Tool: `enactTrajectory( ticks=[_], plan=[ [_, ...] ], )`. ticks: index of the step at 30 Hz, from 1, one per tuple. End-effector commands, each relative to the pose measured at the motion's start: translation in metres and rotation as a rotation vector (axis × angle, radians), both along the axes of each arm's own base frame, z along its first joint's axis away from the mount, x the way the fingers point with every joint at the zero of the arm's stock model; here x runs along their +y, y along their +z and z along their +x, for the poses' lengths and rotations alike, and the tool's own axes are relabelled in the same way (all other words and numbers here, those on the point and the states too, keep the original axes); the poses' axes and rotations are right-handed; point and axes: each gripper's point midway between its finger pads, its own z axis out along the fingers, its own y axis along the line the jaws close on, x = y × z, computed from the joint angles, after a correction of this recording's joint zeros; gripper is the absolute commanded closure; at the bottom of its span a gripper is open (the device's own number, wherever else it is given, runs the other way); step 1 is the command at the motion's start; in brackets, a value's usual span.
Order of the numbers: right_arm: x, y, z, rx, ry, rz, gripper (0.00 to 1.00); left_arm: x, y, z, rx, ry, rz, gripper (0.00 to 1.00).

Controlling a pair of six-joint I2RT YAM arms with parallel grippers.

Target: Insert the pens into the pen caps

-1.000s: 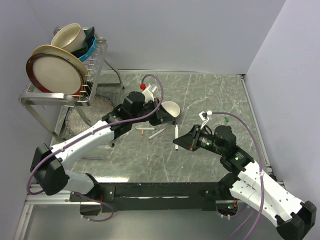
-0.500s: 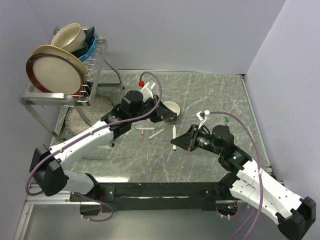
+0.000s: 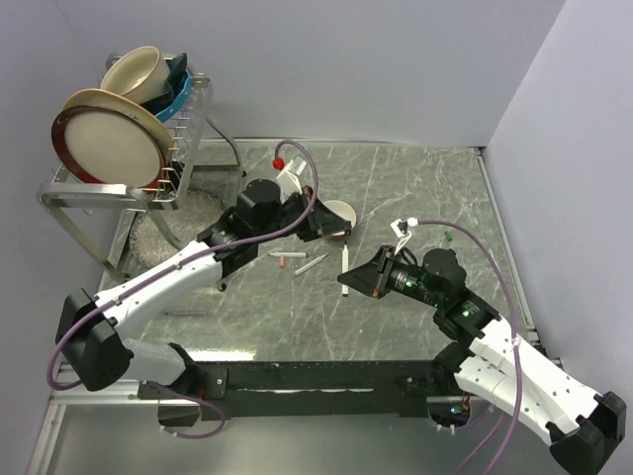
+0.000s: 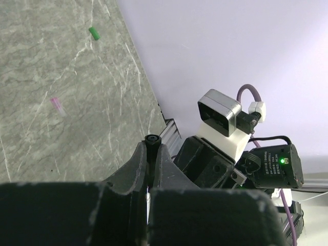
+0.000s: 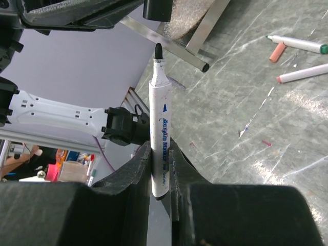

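I have the left gripper (image 4: 151, 152) pinching the black cap (image 4: 151, 139) and the right gripper (image 5: 160, 152) pinching a black-tipped pen (image 5: 158, 97), its tip just short of the cap

A pen (image 3: 311, 263) lies on the table (image 3: 425, 183) before the bowl (image 3: 341, 210), rack (image 3: 194, 114) far left.

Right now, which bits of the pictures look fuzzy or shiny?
Left wrist view: the left gripper is a dark blur, the green cap sharp. Right wrist view: the pen is crisp, the table shines white. Top view: a glare at the table's front left edge, sharp.
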Motion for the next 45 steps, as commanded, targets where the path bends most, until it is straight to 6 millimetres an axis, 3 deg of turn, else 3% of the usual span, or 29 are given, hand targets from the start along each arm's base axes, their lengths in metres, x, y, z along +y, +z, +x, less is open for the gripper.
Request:
enactTrajectory(
  ticks=[1, 10, 29, 45],
  plan=[
    [0.002, 0.028, 0.0, -0.067, 0.002, 0.066, 1.0, -0.002, 0.018, -0.008, -0.083, -0.032, -0.046, 0.99],
    [0.001, 0.028, 0.001, -0.062, -0.013, 0.069, 1.0, -0.001, 0.008, -0.009, -0.09, -0.025, -0.016, 0.99],
    [0.004, 0.018, -0.001, -0.032, 0.009, 0.07, 1.0, 0.002, 0.034, -0.006, -0.116, 0.003, -0.06, 0.99],
    [0.005, 0.019, -0.003, -0.036, 0.02, 0.073, 1.0, 0.001, 0.04, -0.004, -0.122, 0.011, -0.067, 0.99]
  ],
)
